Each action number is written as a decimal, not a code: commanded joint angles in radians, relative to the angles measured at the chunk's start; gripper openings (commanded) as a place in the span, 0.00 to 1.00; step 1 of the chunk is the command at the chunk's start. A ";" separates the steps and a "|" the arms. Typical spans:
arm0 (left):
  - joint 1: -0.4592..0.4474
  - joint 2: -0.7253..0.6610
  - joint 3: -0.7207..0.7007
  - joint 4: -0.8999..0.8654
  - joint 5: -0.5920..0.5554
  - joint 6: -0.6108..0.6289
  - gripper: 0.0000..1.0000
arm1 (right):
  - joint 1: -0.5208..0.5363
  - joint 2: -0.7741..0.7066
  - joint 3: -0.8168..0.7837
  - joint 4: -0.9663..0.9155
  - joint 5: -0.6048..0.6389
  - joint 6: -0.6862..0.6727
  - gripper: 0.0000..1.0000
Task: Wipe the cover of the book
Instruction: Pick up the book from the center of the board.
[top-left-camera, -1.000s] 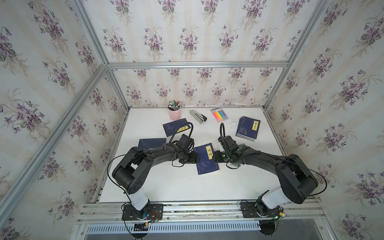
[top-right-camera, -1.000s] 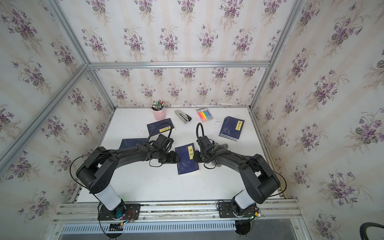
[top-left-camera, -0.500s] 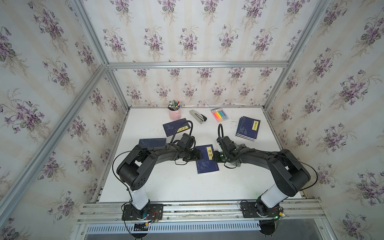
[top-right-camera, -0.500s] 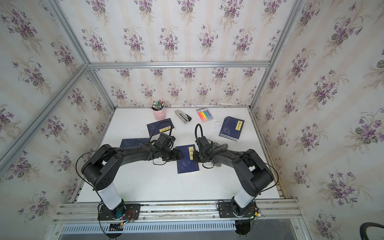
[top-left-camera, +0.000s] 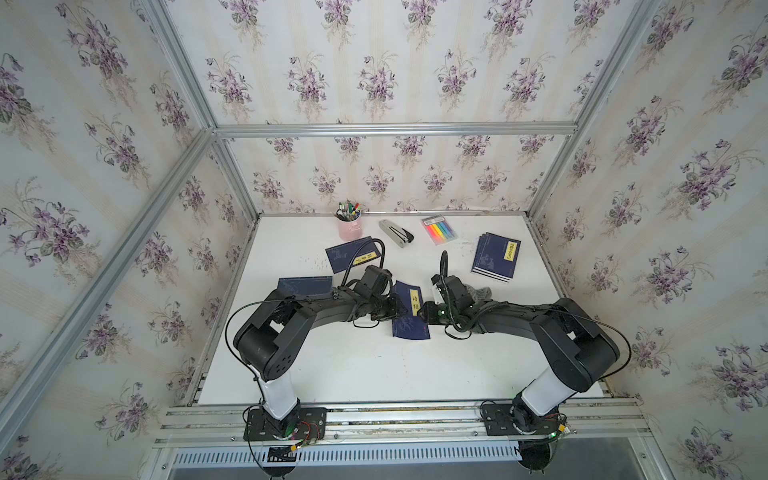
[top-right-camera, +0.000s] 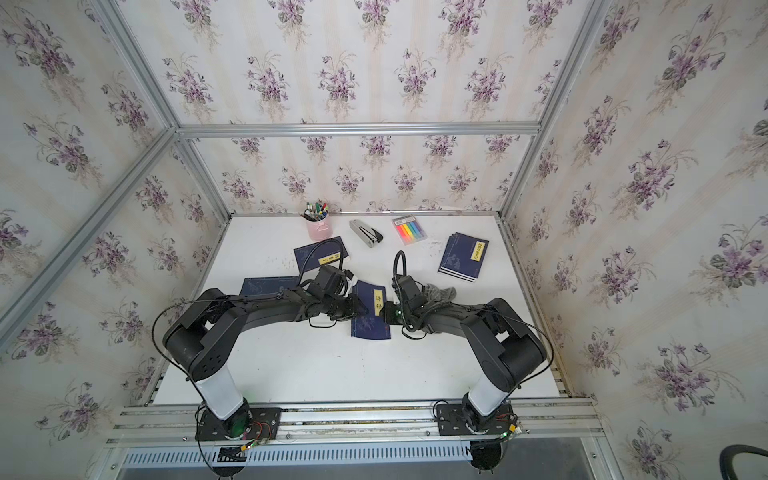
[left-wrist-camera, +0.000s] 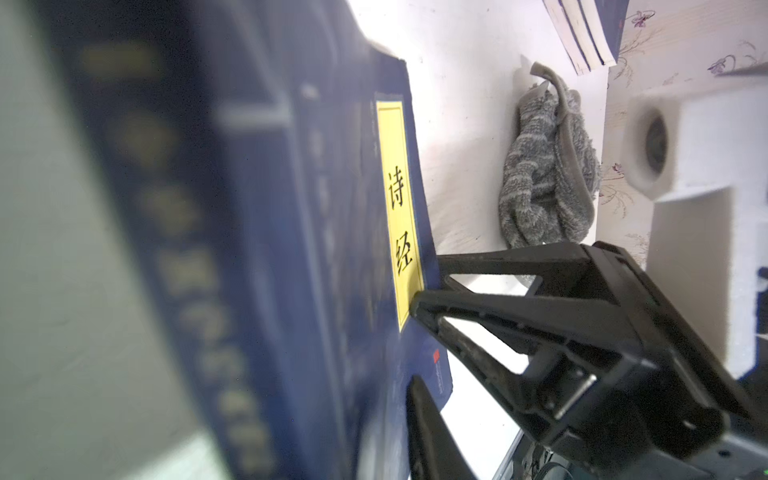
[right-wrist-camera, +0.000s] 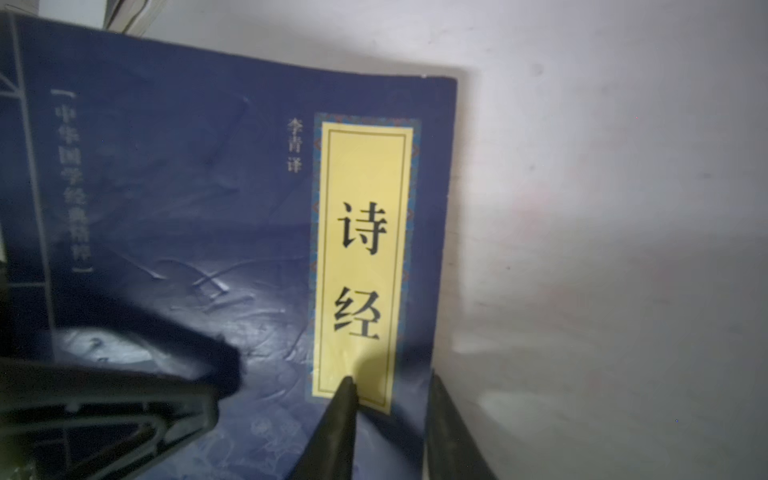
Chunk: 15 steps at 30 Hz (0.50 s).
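White surface (top-left-camera: 353, 365), scuffed. Found lying on it:
- pink pen cup (top-left-camera: 348, 227), stood at the rear
- stapler (top-left-camera: 395, 234) and multicoloured pack (top-left-camera: 439, 230), laid beside the cup
- stack of blue books (top-left-camera: 496, 256), rear right
- labelled blue book (top-left-camera: 351, 253), near the cup
- plain blue book (top-left-camera: 305, 286), left
- central blue book (top-left-camera: 409, 328)
- grey cloth (top-right-camera: 441, 293), crumpled, near its right

Book (right-wrist-camera: 187, 249) cover's glossy navy card, creased and scratched up, with a flatter yellow paper-looking label (right-wrist-camera: 361, 249). Cloth (left-wrist-camera: 548, 166) is fuzzy grey terry. Table (top-left-camera: 353, 365) is matt white, pretty scuffed. Frame (top-left-camera: 395, 129) is brushed aluminium. Walls (top-left-camera: 374, 62) are matt floral wallpaper.
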 joint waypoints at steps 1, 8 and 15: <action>0.001 -0.025 0.022 -0.045 -0.020 0.062 0.13 | 0.001 -0.005 -0.012 -0.162 0.017 0.011 0.52; 0.055 -0.093 0.059 -0.093 0.101 0.162 0.00 | -0.002 -0.133 -0.032 -0.088 -0.022 -0.020 0.76; 0.120 -0.095 0.081 -0.004 0.360 0.178 0.00 | -0.045 -0.299 -0.070 -0.009 -0.133 -0.032 0.82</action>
